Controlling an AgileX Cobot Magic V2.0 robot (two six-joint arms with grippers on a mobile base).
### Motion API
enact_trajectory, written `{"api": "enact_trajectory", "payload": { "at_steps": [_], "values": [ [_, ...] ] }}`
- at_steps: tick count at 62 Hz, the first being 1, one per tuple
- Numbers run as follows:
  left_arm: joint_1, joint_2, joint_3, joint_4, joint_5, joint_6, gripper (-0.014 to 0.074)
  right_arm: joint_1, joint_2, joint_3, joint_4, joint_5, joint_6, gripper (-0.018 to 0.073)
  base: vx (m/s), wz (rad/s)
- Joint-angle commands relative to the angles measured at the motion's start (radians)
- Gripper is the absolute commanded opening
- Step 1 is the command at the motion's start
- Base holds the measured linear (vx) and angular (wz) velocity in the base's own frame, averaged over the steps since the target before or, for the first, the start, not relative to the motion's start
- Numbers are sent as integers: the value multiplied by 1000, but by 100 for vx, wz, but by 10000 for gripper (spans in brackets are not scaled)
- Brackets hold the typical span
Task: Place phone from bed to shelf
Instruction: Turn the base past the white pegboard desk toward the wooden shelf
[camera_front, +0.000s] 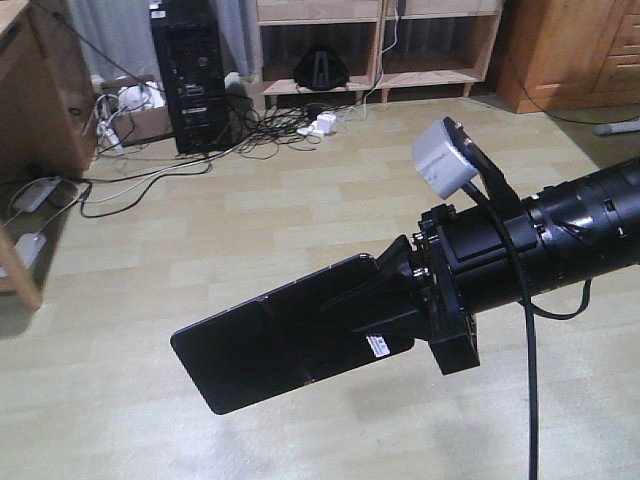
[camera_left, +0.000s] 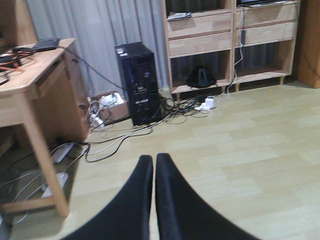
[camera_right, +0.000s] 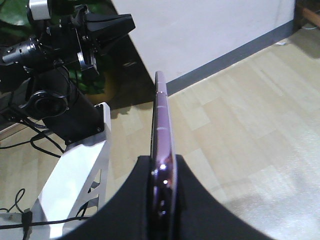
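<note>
Clamping one hidden end of the phone (camera_front: 265, 345), my right gripper (camera_front: 365, 300) holds it in mid-air over the floor (camera_front: 300, 200). My left gripper (camera_left: 153, 159) sits closed and empty, base cropped, the shelf (camera_left: 200, 45) well apart.

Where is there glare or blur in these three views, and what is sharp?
Front view: the phone is sharp, with pale glare on the floor below it. Left wrist view: the closed left jaws are dark and soft, the shelf clearer. Right wrist view: the right jaws are a blurred black mass; the phone's rim shines pink.
</note>
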Motion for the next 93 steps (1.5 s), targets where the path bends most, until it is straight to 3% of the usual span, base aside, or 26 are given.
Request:
{"api": "enact_trajectory", "payload": {
  "at_steps": [1, 93],
  "values": [
    [-4, -13, -21, -9, -72, -6, 1, -2, -35, -25, 86, 79, -8, -2, 36, -18],
    [-4, -13, -21, -9, -72, -6, 1, -2, -35, -25, 86, 79, -8, -2, 38, -37]
  ]
}}
